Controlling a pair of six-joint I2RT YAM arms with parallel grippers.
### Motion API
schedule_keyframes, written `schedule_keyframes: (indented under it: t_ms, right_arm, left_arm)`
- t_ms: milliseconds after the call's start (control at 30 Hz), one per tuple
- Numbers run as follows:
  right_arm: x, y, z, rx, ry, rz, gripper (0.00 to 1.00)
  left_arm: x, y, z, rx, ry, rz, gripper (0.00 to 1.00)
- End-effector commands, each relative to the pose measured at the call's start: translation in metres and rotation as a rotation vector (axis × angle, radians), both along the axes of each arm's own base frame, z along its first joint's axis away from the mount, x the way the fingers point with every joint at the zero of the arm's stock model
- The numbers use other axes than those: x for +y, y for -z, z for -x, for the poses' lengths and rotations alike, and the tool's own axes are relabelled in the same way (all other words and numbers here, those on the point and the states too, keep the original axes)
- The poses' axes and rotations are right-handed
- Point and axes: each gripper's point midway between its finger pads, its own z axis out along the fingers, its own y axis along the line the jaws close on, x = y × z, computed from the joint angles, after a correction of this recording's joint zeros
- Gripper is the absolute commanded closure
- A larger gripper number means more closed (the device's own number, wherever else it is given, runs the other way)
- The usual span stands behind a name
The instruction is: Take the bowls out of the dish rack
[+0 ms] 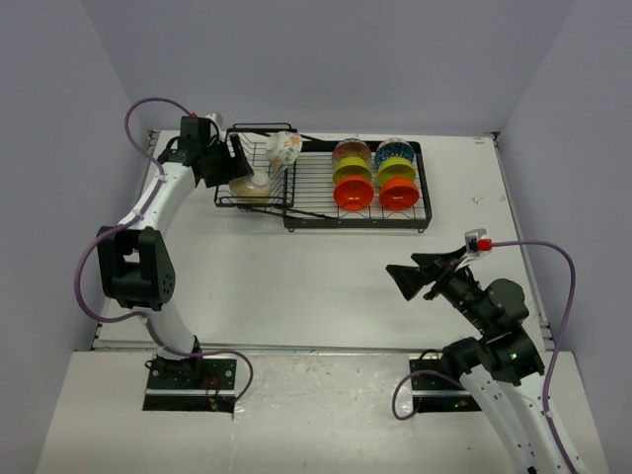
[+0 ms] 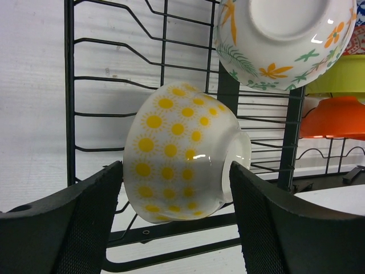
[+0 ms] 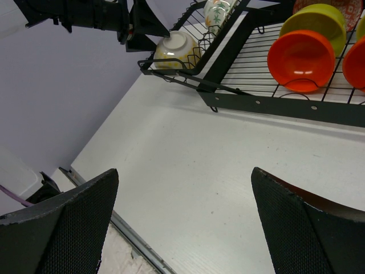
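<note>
The black wire dish rack (image 1: 296,219) has a deep basket on the left and a flat tray on the right. In the basket, a white bowl with yellow suns (image 1: 249,188) lies on its side below a floral bowl (image 1: 283,148). My left gripper (image 1: 235,166) is open at the basket. In the left wrist view its fingers (image 2: 85,217) straddle the sun bowl (image 2: 171,148), close to both sides. The tray holds two rows of coloured bowls, with orange ones (image 1: 354,195) in front. My right gripper (image 1: 407,279) is open and empty over the table (image 3: 183,170).
The floral bowl (image 2: 285,40) hangs just above and right of the sun bowl. The basket's wires (image 2: 69,85) stand behind and below it. Yellow-green (image 3: 319,20) and orange (image 3: 301,60) bowls stand on edge in the tray. Grey walls enclose the table on three sides.
</note>
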Motion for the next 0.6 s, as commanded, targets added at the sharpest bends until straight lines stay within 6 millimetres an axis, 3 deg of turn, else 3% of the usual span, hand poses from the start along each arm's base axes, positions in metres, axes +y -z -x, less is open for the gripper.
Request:
schedule_keyframes:
  t_ms: [0,200,567]
  right_arm:
    - [0.003,-0.004,0.001,-0.026,-0.018,0.003,0.01]
    - [0.002,-0.006,0.002,-0.035,-0.02,-0.004,0.01]
    - [0.002,-0.006,0.002,-0.038,-0.02,-0.005,0.01]
  left_arm:
    - [-0.022,-0.002,0.005,0.003,0.082,0.06,0.23]
    - [-0.018,-0.004,0.009,-0.006,0.065,0.032,0.15]
    - [-0.036,0.004,0.008,-0.006,0.111,0.106,0.16]
